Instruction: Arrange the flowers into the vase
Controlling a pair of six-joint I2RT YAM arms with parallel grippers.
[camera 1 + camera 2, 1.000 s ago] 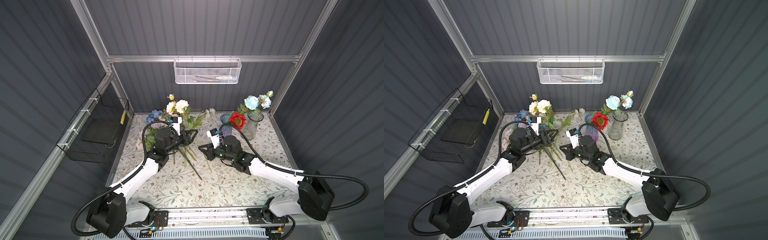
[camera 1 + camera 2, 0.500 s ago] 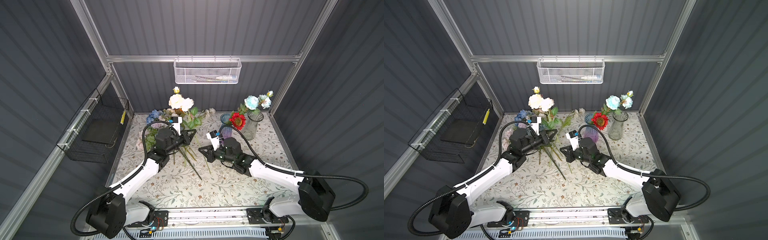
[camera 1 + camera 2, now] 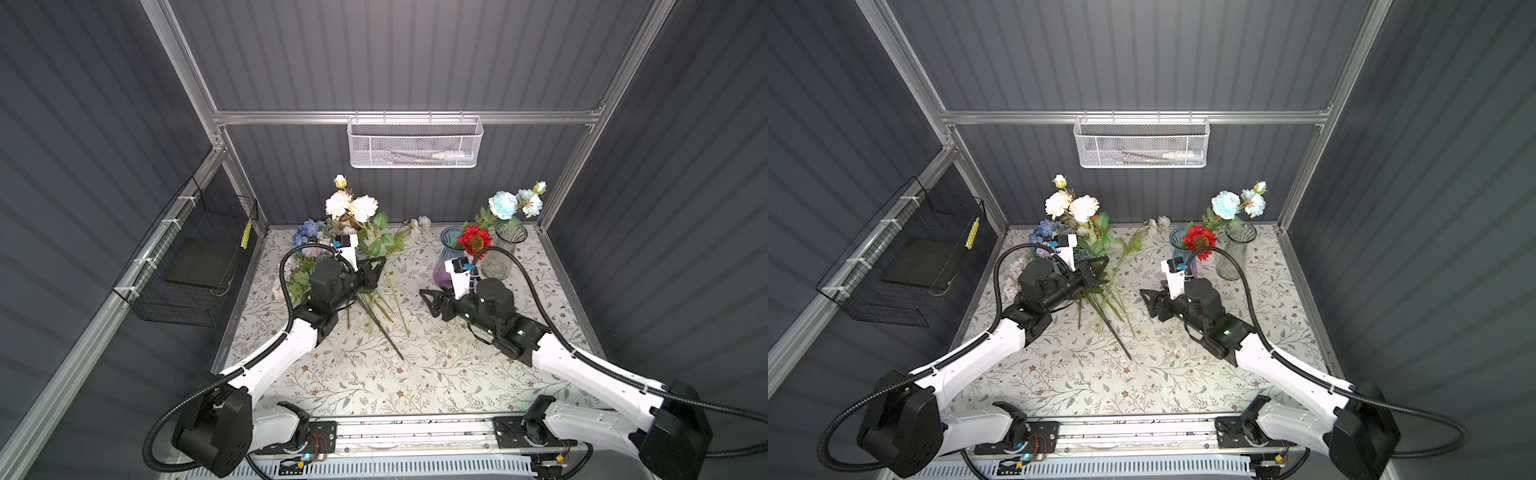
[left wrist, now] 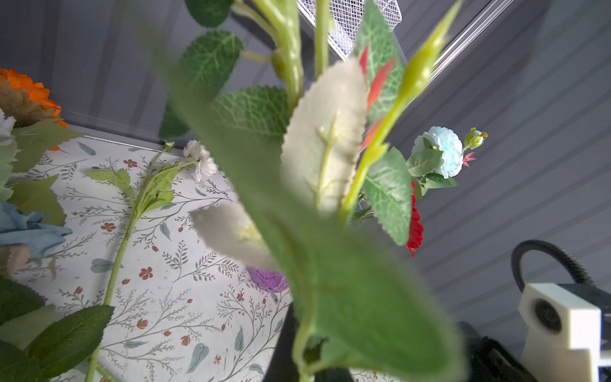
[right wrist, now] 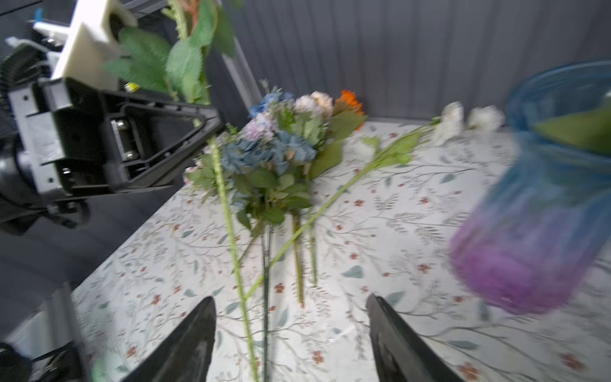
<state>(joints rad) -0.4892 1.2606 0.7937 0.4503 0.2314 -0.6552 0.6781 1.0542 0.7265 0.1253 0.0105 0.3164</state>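
Regrasp: left gripper (image 5: pixel 211 129) fingers, open a second ago, now pinch the cream-headed artificial flower spray (image 3: pixel 362 208) by its green stem (image 5: pixel 231 244), blooms above them. Right gripper (image 5: pixel 290 297) fingers have just spread; the stem's tail hangs clear of them. Likely next: insertion into the blue-to-purple glass vase (image 3: pixel 448 251) beside the right gripper.

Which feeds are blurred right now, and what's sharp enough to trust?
Left wrist view: leaves of the cream-flower stem crowd the lens, out of focus, hiding the middle; the tablecloth behind is sharp. Right wrist view: smeared throughout, worst on the blue-and-purple vase, though the right pincer plainly stands open. Both top views: crisp and evenly lit.
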